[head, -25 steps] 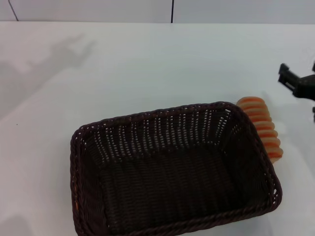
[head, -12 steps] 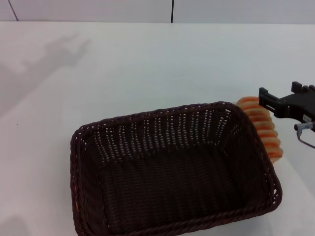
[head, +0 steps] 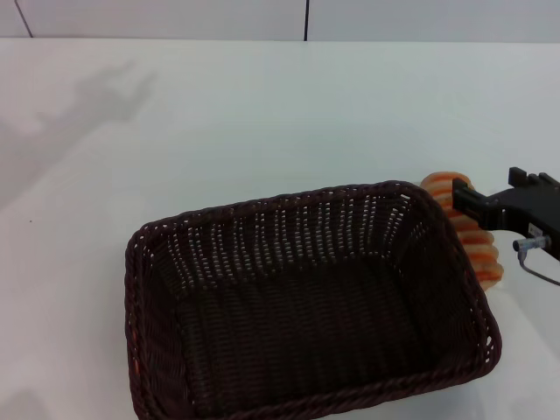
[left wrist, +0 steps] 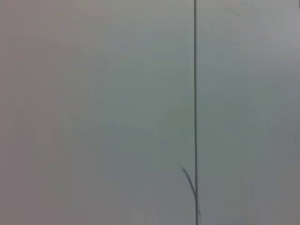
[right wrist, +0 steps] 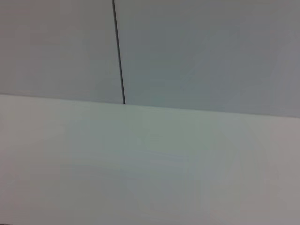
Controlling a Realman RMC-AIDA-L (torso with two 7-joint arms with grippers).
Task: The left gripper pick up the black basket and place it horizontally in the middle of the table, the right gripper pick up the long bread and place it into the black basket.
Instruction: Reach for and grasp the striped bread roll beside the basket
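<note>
The black basket [head: 289,229] lies on the white table [head: 262,114] at the near middle, long side across, with nothing in it. The long bread [head: 486,259], tan with orange stripes, lies on the table against the basket's right end. My right gripper [head: 490,182] reaches in from the right edge, open, low over the bread's far end. One of its fingers [head: 464,198] covers part of the loaf, and the other sits beyond it. The left gripper is out of view; the left wrist view shows only a grey wall.
A faint arm shadow [head: 96,96] falls on the table at the far left. Grey wall panels with a dark seam [head: 306,19] stand behind the table's far edge. The right wrist view shows bare tabletop [right wrist: 140,164] and wall.
My right gripper has come down and leftward from the far right to the bread's far end, still open. Basket and bread have not moved.
</note>
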